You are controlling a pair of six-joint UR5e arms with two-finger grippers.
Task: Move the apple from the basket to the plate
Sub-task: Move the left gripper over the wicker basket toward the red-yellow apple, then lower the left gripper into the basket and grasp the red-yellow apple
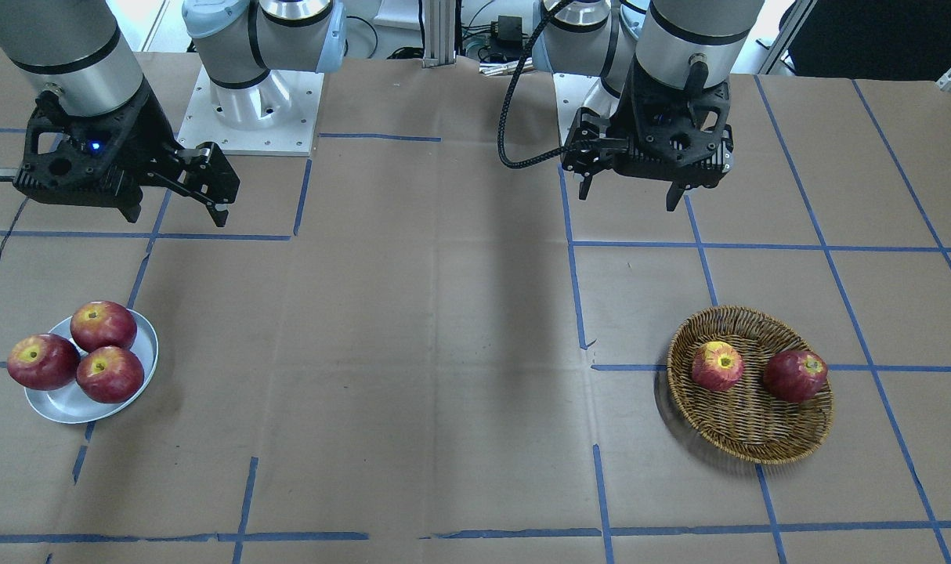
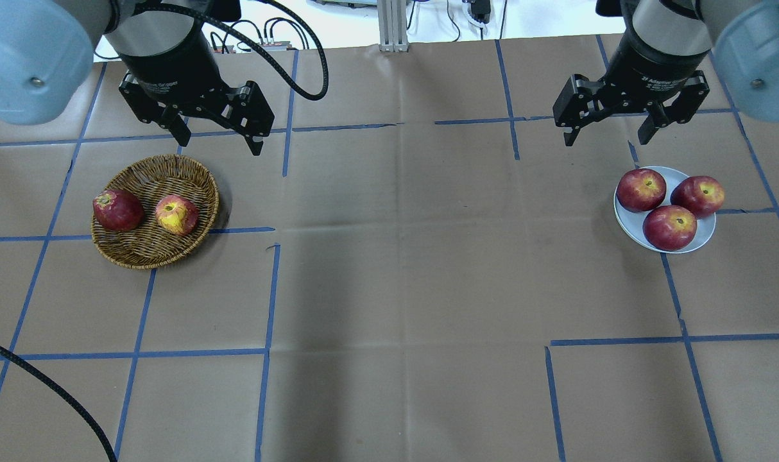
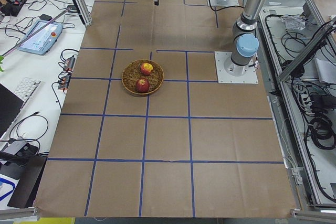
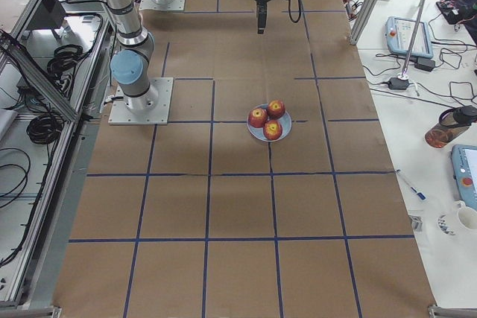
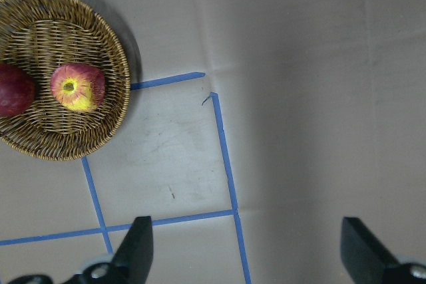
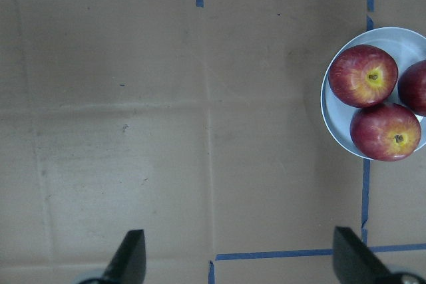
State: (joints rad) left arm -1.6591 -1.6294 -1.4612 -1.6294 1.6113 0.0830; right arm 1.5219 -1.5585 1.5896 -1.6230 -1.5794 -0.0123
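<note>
Hovering left gripper [image 2: 220,144] wide open, empty, near basket [image 2: 147,262] | target streaked apple [image 2: 177,215], right of dark apple [image 2: 117,210] | descend centred, straddle it, spare neighbour | plate [image 2: 628,222] crowded

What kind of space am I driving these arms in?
Probably a robotics lab cell: paper-covered table gridded with blue tape, teach pendant on a side bench, loose cables beside the table.

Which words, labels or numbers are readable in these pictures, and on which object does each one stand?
"2F Adaptive Gripper": white print on the black two-finger right gripper, overhead view.
"Adaptive Gripper": same print on the black two-finger left gripper; its start is blurred.
Grey control panel on the side desk: too small to read.
</note>
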